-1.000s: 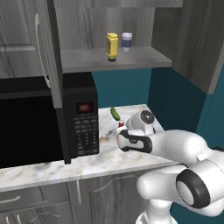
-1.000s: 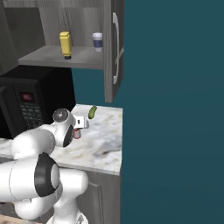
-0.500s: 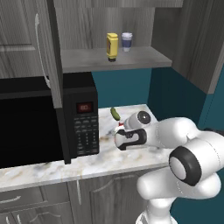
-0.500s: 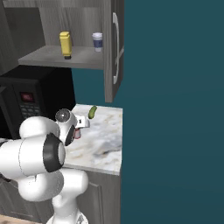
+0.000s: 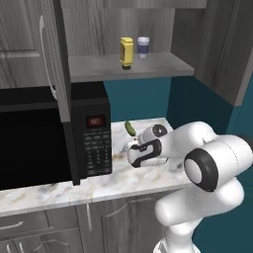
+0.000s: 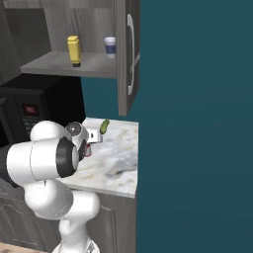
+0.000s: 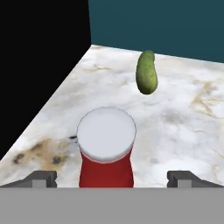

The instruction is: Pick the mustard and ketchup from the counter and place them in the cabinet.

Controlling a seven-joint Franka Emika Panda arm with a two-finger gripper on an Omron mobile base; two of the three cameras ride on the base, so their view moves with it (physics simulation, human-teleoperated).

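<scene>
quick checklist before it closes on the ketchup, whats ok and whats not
1. Gripper open, a fingertip on each side of the ketchup: ok.
2. Ketchup upright on the counter, white cap on: ok.
3. Ketchup centred between the fingertips: not ok, it sits nearer the left one.
4. Pickle apart from the bottle, beyond it: ok.
5. Mustard already on the cabinet shelf beside the paper cup: ok.
6. Fingers low enough on the bottle's body: cannot tell.

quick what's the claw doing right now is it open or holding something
Claw: open, one fingertip on each side of the ketchup, not touching it; holding nothing.
</scene>
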